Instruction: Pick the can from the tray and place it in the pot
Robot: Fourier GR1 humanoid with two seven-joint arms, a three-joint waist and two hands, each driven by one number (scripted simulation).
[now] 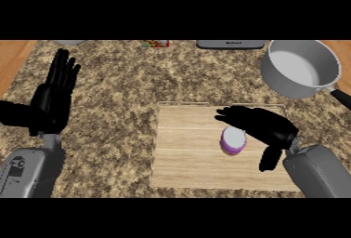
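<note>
Purple can (233,140) upright on wooden tray (185,162), centre-right. Right hand (264,125) at can's 3 o'clock, fingers reaching past it, not yet closed on it. Pot (302,67) at 1 o'clock. Left hand (53,95) spread wide, resting at 9 o'clock above speckled tabletop (116,93).

Countertop (123,93): speckled granite pattern in brown, tan and cream, filling most of the head view; wooden surface (14,58): warm orange-brown, visible as a strip at the far left corner; a matching wooden strip (343,49) shows at the far right corner. Far edge of the counter: a grey flat appliance (231,44), partly cut off; a cluster of small coloured items (156,44), too small to identify; a pale rounded object (70,42) at far left, mostly cut off. Lighting: even, with soft shadows.
</note>
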